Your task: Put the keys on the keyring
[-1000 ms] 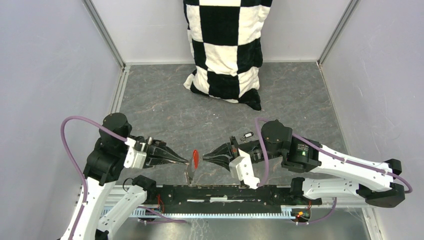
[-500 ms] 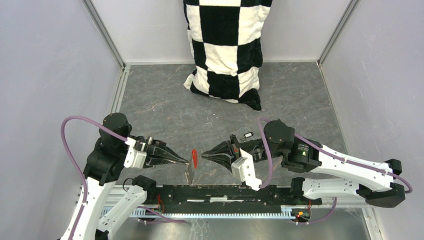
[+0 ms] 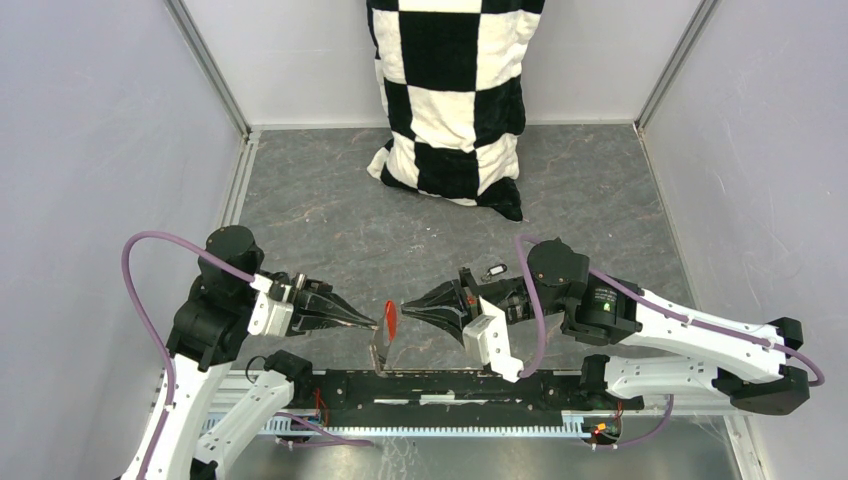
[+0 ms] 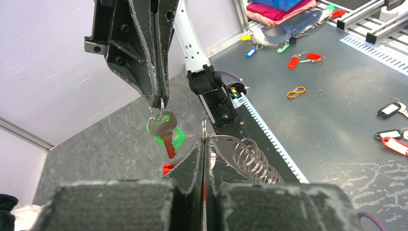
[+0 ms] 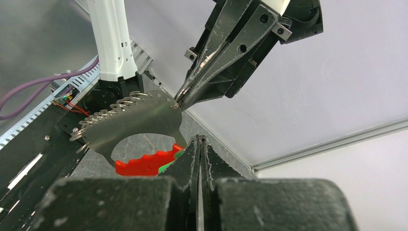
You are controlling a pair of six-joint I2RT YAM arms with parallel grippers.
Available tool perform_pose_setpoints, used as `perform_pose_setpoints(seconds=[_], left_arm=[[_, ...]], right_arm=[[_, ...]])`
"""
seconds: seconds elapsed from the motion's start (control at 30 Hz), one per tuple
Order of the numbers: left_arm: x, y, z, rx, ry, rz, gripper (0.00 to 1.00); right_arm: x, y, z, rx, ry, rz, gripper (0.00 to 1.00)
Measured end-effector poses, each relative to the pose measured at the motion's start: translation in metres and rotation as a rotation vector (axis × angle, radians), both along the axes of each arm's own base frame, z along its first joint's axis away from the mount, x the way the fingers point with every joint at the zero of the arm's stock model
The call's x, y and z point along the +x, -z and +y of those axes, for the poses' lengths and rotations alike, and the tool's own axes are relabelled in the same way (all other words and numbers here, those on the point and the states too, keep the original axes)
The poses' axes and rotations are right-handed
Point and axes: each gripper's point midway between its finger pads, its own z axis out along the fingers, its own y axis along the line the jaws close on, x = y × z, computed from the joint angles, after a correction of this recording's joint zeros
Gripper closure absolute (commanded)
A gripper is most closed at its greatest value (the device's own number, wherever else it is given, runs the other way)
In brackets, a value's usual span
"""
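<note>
My left gripper [image 3: 373, 324] is shut on the keyring. Its red handle [image 3: 390, 317] stands near the tips, and a flat metal plate [image 3: 380, 348] edged with a row of metal rings hangs below. The right wrist view shows the left gripper [image 5: 179, 102] pinching the plate's [image 5: 139, 118] corner, with the red handle [image 5: 144, 164] beneath. My right gripper [image 3: 404, 308] is shut just right of the handle. In the left wrist view it [image 4: 158, 102] holds the green key [image 4: 162, 125] hanging from its tips. The black key [image 3: 493, 270] lies on the table beside the right wrist.
A black-and-white checkered pillow [image 3: 450, 100] leans on the back wall. Grey walls close in left and right. A black rail [image 3: 450, 385] runs along the near edge. Several loose key tags [image 4: 298, 60] lie on a bench outside the enclosure.
My right gripper has moved up a little. The left gripper and the keyring have stayed in place.
</note>
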Motion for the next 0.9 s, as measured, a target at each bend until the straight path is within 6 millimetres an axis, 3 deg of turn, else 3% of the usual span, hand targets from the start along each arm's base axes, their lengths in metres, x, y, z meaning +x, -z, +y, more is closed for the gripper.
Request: perform_pose_setpoints(seconds=[0.9], left_arm=[[0.001, 0.001, 0.000, 0.009, 0.000, 0.025, 0.98]], right_arm=[[-0.012, 0.010, 0.013, -0.034, -0.088, 0.040, 1.00]])
